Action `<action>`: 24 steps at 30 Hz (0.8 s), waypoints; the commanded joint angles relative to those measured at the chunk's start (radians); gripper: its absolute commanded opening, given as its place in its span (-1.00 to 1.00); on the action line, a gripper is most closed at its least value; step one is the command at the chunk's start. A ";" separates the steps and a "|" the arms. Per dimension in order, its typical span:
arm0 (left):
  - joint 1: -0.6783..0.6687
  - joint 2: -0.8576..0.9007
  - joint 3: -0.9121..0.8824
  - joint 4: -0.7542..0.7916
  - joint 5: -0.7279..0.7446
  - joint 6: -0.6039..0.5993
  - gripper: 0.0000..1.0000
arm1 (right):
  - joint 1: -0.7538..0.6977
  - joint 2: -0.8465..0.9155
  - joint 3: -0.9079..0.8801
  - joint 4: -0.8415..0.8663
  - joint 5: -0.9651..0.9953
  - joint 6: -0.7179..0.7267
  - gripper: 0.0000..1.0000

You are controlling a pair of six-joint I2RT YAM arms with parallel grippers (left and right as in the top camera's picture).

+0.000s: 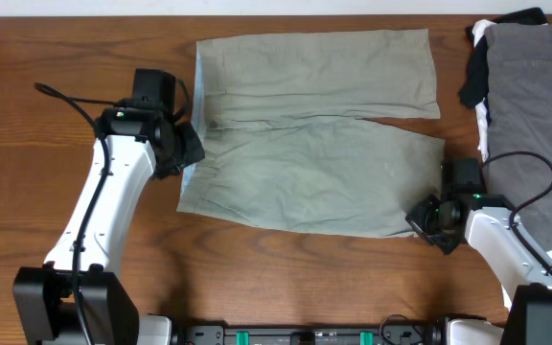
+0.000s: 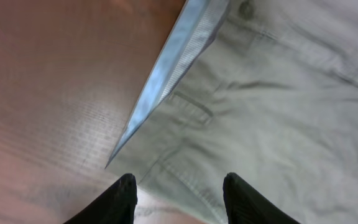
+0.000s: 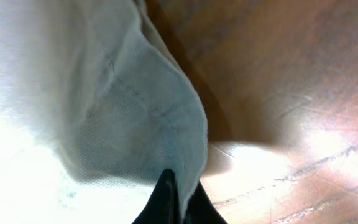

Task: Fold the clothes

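Wooden table point(image 1: 286, 278) beneath khaki shorts point(image 1: 324, 177)

We see a reddish-brown wooden table point(image 1: 286, 278) with dark grain running left to right; it fills nearly the whole overhead frame. Along the top edge a thin pale strip point(image 1: 257, 5) borders it, and we cannot tell what that is. At bottom centre sits a black rail with small green tabs point(image 1: 286, 335). In the left wrist view the table point(image 2: 48, 93) takes the left half, blurred. In the right wrist view the table point(image 3: 291, 74) takes the right side, with bright glare at lower right.
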 commanded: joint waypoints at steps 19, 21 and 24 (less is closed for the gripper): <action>0.002 0.011 -0.437 0.241 -0.004 -0.307 0.16 | -0.017 0.008 0.023 -0.006 0.000 -0.064 -0.98; 0.002 0.011 -0.458 0.270 -0.004 -0.316 0.22 | -0.017 0.008 0.023 -0.002 0.000 -0.065 -0.97; 0.002 0.011 -0.480 0.314 -0.004 -0.316 0.22 | -0.017 0.008 0.023 -0.002 0.000 -0.065 -0.98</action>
